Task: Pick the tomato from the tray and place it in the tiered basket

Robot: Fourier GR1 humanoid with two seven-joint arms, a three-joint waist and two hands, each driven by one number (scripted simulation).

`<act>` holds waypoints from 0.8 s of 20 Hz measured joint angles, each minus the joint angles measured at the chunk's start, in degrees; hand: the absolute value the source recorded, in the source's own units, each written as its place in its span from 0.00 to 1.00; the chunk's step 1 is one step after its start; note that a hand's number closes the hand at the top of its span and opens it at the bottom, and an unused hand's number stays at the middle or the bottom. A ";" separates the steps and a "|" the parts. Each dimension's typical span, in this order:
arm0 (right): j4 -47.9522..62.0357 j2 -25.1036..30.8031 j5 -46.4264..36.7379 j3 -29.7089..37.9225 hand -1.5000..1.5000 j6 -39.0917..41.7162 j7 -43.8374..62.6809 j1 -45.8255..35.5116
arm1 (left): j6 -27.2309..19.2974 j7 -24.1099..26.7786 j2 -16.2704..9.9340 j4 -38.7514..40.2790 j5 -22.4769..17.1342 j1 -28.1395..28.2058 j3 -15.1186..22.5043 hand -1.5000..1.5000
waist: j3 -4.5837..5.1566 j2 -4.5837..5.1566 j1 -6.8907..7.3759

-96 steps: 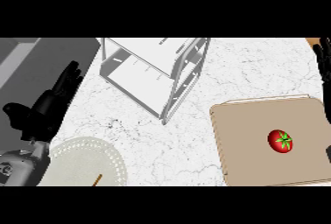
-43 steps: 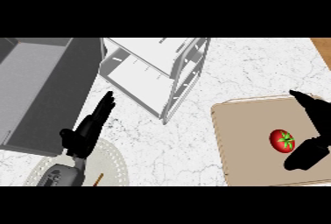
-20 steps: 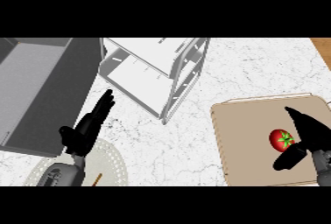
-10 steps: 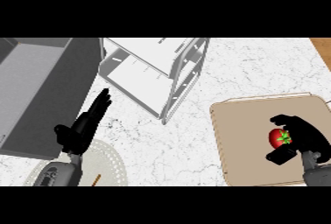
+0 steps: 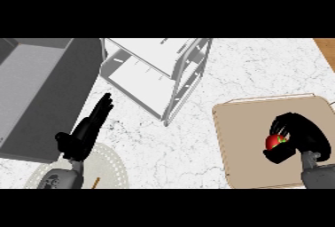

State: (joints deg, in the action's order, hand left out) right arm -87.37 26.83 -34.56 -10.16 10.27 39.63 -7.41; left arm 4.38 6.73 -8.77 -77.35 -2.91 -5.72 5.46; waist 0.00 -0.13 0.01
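A red tomato [image 5: 274, 141] with a green stalk lies on the tan tray [image 5: 245, 133] at the right. My right hand [image 5: 300, 135] is curled over it, fingers and thumb wrapped round it so that only its left side shows. The white tiered basket [image 5: 159, 71] stands at the top middle, tilted in the view, with its shelves bare. My left hand [image 5: 87, 128] rests open at the lower left, fingers straight and pointing up, away from both.
A grey open box [image 5: 33, 93] fills the left side. A pale round plate [image 5: 104, 170] with a small stick on it lies under my left forearm. White marble counter [image 5: 163, 146] lies between the basket and the tray.
My right hand came in from the tray's right edge, moved over the tomato and curled its fingers round it. The left hand moved right, then stayed nearly still.
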 measured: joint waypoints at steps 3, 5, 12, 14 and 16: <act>-5.32 -1.82 -3.48 -1.31 1.00 -0.75 5.03 2.94 | -0.04 -1.67 0.32 -0.23 -0.01 -0.95 -0.36 0.50 | -0.02 -0.03 -0.20; -9.94 -4.05 -7.57 -4.24 1.00 -2.12 11.09 5.83 | -0.30 -1.53 0.49 -0.60 0.24 -0.36 -0.22 0.50 | 0.05 -0.19 -0.52; -24.93 -9.49 -23.84 -13.84 1.00 -4.00 22.31 14.31 | 0.33 -1.62 0.00 -0.98 0.13 -0.18 -0.83 0.50 | 0.08 -0.21 -0.76; -28.66 -11.50 -27.39 -15.13 1.00 -4.81 23.02 15.08 | 0.75 -1.68 -0.25 -0.55 -0.30 -0.57 -1.40 0.50 | 0.07 -0.18 -0.79; -32.07 -14.14 -29.44 -15.78 1.00 -5.71 23.16 14.93 | 0.71 -1.86 -0.13 -0.79 -0.32 -0.27 -1.40 0.50 | 0.06 -0.18 -0.69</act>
State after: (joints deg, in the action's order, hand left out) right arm -119.44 12.69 -64.00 -25.94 4.56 62.79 7.52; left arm 5.09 4.87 -8.90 -78.14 -3.24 -5.98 4.06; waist 0.06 -0.31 -0.68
